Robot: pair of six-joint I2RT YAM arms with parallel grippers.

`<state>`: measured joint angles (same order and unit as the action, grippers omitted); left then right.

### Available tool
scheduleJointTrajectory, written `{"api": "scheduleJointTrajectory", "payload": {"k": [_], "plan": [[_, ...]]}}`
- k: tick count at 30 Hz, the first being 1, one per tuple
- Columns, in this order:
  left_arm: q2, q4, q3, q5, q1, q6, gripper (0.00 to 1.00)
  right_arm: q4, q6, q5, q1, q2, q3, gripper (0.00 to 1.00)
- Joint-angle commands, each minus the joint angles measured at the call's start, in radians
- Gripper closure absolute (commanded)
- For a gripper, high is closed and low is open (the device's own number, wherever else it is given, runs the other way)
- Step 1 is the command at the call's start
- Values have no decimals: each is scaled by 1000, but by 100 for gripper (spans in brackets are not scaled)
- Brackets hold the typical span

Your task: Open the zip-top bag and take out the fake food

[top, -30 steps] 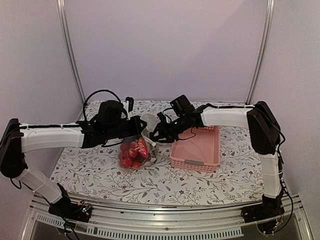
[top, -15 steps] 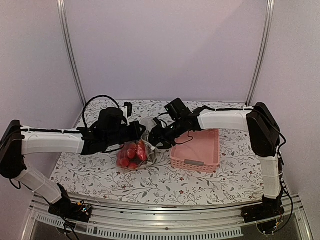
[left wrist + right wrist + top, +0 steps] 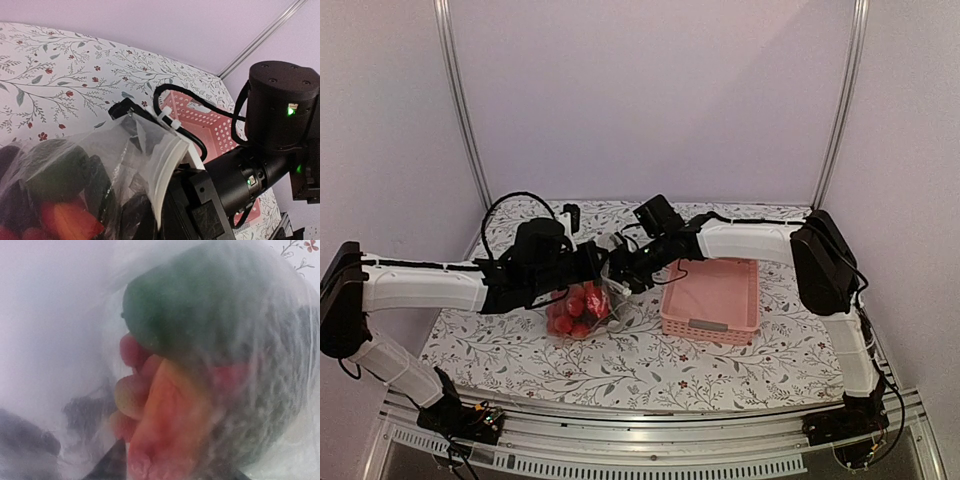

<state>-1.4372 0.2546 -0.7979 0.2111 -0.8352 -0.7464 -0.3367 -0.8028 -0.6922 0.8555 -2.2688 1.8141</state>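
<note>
1. Right gripper (image 3: 623, 266): jaws still partly open at the upper rim of the zip-top bag (image 3: 125, 150), presumably to pull its mouth apart.
2. Left gripper (image 3: 592, 268): at the opposite rim; jaws shut, pinching it.
3. Fake food (image 3: 576, 310): all inside, sagging low in the bag above the table (image 3: 650, 375), near the pink basket (image 3: 712, 295).

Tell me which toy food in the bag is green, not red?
The big rounded green piece, at the top of the right wrist view inside the zip-top bag. The red pieces sit below it.
</note>
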Motion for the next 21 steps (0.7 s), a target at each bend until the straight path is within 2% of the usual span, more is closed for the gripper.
{"api": "scheduleJointTrajectory", "payload": {"k": [1, 5, 9, 12, 16, 21], "plan": [[-4, 19, 20, 53, -12, -8, 100, -6, 20, -21, 0, -92, 99, 57], [-3, 38, 38, 67, 2, -35, 100, -17, 52, -43, -28, -109, 108, 59], [4, 11, 44, -9, 52, -91, 100, -83, 137, -48, -48, -87, 83, 51], [30, 35, 69, -29, 59, -93, 100, -62, 165, -10, -60, -17, -14, 49], [53, 39, 93, -19, 59, -90, 100, -14, 178, 58, -68, 90, -83, 50], [40, 57, 80, -53, 59, -80, 100, -8, 179, -3, -67, 62, -29, 55]]}}
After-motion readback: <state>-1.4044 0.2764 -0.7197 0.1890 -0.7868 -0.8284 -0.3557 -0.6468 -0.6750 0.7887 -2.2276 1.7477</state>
